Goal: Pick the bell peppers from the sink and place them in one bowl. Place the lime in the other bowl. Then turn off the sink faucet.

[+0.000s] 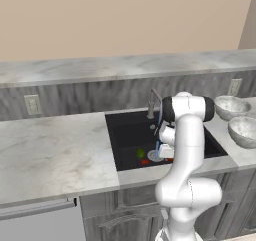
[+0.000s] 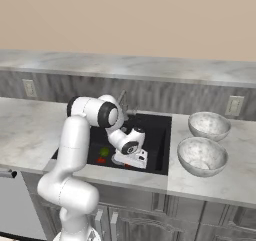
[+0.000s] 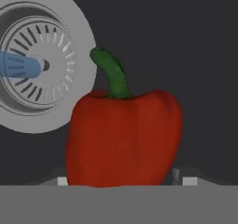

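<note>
In the hand view a glossy red bell pepper (image 3: pixel 123 135) with a green stem lies on the floor of the black sink (image 1: pixel 125 135), beside the silver drain (image 3: pixel 35 62). My gripper (image 3: pixel 123 181) is low in the basin and open, one fingertip on each side of this pepper with a small gap. The pepper (image 1: pixel 170 160) peeks out under my hand. A second red pepper (image 1: pixel 145 161) and the green lime (image 1: pixel 140 153) lie left of the drain. Water runs from the grey faucet (image 1: pixel 152 102). Two speckled bowls (image 1: pixel 231 106) (image 1: pixel 245 131) stand on the counter to the right.
The blue water stream (image 1: pixel 159 130) falls onto the drain close to my hand. The sink walls enclose the gripper. Marble counter (image 1: pixel 50 150) stretches left of the basin, and a raised ledge (image 1: pixel 125 65) runs behind it with wall outlets below.
</note>
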